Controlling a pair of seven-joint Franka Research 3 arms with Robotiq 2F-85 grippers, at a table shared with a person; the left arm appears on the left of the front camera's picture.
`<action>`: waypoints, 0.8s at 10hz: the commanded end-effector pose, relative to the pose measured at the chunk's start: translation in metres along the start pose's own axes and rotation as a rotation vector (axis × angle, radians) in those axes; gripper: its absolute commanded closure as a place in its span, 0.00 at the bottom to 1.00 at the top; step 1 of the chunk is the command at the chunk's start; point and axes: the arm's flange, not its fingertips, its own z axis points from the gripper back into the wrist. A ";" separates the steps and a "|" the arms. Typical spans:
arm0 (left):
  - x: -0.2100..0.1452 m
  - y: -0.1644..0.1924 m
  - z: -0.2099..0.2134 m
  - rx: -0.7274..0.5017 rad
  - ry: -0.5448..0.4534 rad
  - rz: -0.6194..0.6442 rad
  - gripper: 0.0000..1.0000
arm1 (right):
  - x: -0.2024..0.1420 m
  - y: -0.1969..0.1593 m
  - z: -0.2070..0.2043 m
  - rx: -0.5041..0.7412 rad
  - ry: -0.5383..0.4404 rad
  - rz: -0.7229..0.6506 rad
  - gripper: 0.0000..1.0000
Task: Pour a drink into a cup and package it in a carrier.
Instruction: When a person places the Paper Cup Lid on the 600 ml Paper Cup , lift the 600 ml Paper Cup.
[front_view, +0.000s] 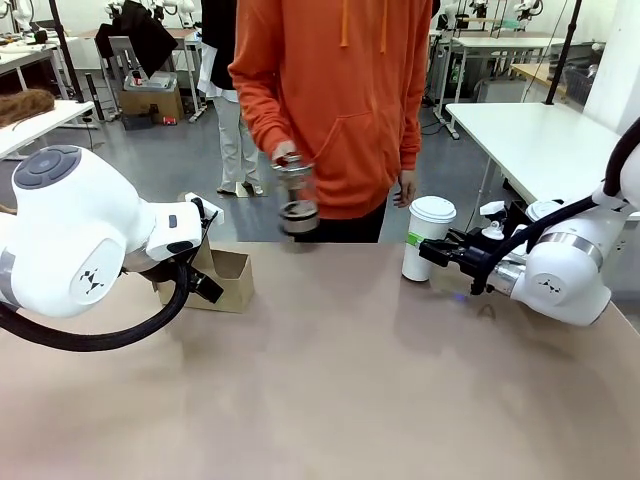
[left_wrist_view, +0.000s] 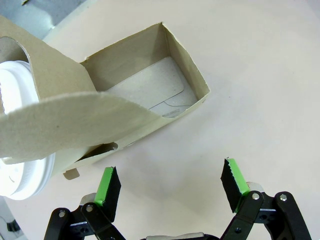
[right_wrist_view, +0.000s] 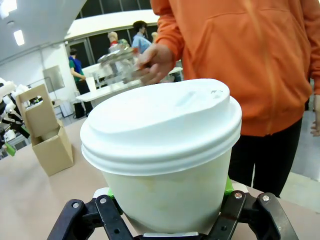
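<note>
- Two pincers work the far side of the bench (front_view: 330, 400). The left pincer (left_wrist_view: 170, 184) is spread wide with nothing between its green pads (left_wrist_view: 107, 184). It hangs just beside the brown cardboard carrier (left_wrist_view: 150, 85), apparently placed to steady the box.
- One pocket of the carrier, at the end nearer that pincer, stands open and bare. A white round lid (left_wrist_view: 20, 150) shows at the other end, beyond the upright handle tab (left_wrist_view: 75, 120), so that side looks occupied already.
- Across to the right, the right pincer (front_view: 432, 252) is closed around the middle of the white paper cup (front_view: 428, 235), a pad on either side. The cup stands upright at bench level, well apart from the carrier. Whether its base rests on the bench or is just clear cannot be told.
- The cup wears its white plastic lid (right_wrist_view: 160, 122). That suggests pouring is over and that carrying the cup to the free pocket is the step in hand. A level grip would keep the contents from tipping.
- Farther back, an orange-clad person (front_view: 340, 90) stands at the bench's far edge. One hand (front_view: 285, 155) holds the glass press jug (front_view: 297, 195) in the air, clear of the cup. A little dark drink (front_view: 298, 213) shows low in the jug.
</note>
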 end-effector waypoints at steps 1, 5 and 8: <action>0.000 0.000 0.000 -0.002 -0.001 0.000 0.00 | 0.004 0.001 -0.001 0.007 -0.002 0.007 0.20; 0.000 0.000 0.000 -0.002 -0.001 0.000 0.00 | 0.079 -0.008 -0.010 0.108 0.045 0.120 0.20; 0.000 0.000 0.000 -0.002 -0.001 0.000 0.00 | 0.143 -0.006 -0.015 0.275 0.035 0.163 0.20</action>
